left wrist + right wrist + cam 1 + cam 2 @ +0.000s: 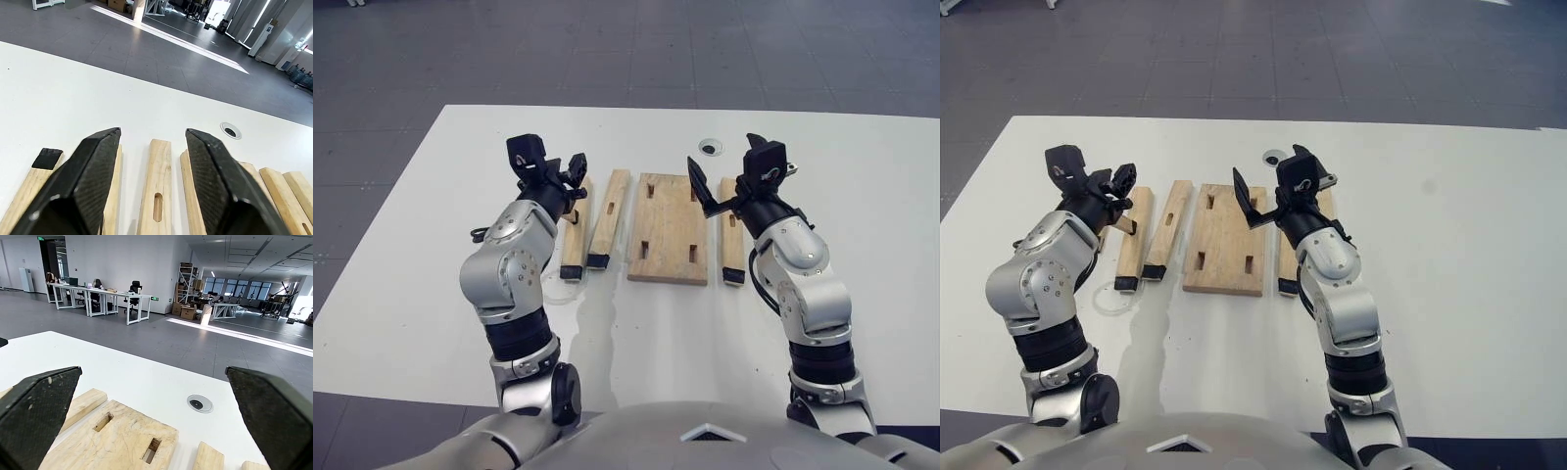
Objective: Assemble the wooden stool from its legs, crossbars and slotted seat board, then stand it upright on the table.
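nothing is joined yet, so this looks like the very start: picking a first part. the seat board [668,230] lies flat in the middle of the table [411,245], slots facing up. two legs [575,240] [610,217] lie side by side just to its left and another leg [732,250] just to its right, all flat with their black-capped ends toward the robot. i cannot pick out the crossbars for sure.

the left gripper [551,168] hovers above the far ends of the two left legs, its fingers partly apart and holding nothing. the right gripper [732,176] hangs above the right edge of the seat board, spread wide and also empty.

the next move probably calls for the left gripper to come down over one leg, line its fingers [93,181] up across the leg's width, and close. the legs lie close together, so a finger could nudge the neighbour.
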{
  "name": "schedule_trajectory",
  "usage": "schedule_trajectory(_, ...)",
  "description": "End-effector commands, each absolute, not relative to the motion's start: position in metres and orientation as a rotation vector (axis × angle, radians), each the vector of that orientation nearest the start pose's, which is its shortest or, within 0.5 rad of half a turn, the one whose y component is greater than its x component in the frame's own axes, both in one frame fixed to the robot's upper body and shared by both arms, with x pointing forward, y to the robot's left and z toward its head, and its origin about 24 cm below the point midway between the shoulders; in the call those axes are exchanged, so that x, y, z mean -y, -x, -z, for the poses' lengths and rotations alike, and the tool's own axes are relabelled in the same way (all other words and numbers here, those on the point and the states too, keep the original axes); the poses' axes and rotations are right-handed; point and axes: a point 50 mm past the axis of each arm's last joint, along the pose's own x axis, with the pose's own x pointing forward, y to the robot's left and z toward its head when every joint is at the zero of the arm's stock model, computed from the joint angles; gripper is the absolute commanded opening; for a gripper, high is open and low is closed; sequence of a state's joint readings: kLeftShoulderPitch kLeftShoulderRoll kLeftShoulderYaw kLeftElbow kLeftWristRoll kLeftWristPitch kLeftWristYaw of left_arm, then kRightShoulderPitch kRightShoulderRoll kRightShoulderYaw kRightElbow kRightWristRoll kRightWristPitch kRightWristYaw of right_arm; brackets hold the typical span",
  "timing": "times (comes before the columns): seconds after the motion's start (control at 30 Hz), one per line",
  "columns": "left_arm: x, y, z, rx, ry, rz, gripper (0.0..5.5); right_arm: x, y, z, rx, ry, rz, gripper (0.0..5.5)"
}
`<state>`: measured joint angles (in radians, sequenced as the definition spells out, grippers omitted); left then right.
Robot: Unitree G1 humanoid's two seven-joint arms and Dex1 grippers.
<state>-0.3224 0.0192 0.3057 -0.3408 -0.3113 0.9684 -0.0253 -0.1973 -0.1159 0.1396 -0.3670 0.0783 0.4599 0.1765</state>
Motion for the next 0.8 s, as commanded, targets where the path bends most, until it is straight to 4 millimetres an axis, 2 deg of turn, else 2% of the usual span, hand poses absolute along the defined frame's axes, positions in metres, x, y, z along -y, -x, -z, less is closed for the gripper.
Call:
schedule_trajectory(0.03,-0.172,-0.294,-0.143,-0.184,0.338,0.056,2.46,0.103,-0.267,-0.129,0.077,0.070,-0.391,5.50)
schedule_trajectory(0.23,-0.156,-0.296,-0.220,0.065,0.330,0.154,2.46,0.101,-0.265,-0.126,0.069,0.061,-0.391,5.50)
schedule_trajectory(0.3,-0.153,-0.294,-0.235,0.102,0.336,0.177,2.46,0.101,-0.265,-0.126,0.069,0.061,-0.390,5.50)
schedule_trajectory(0.37,-0.153,-0.295,-0.239,0.106,0.334,0.178,2.46,0.101,-0.266,-0.127,0.070,0.061,-0.389,5.50)
schedule_trajectory(0.43,-0.156,-0.296,-0.234,0.083,0.313,0.159,2.46,0.100,-0.266,-0.127,0.072,0.062,-0.390,5.50)
schedule_trajectory(0.6,-0.163,-0.294,-0.206,-0.003,0.230,0.098,2.46,0.101,-0.266,-0.127,0.075,0.063,-0.388,5.50)
schedule_trajectory(0.67,-0.164,-0.291,-0.185,-0.073,0.195,0.093,2.46,0.100,-0.266,-0.127,0.075,0.063,-0.388,5.50)
schedule_trajectory(0.8,-0.166,-0.276,-0.130,-0.263,0.159,0.091,2.46,0.098,-0.266,-0.127,0.080,0.058,-0.386,5.50)
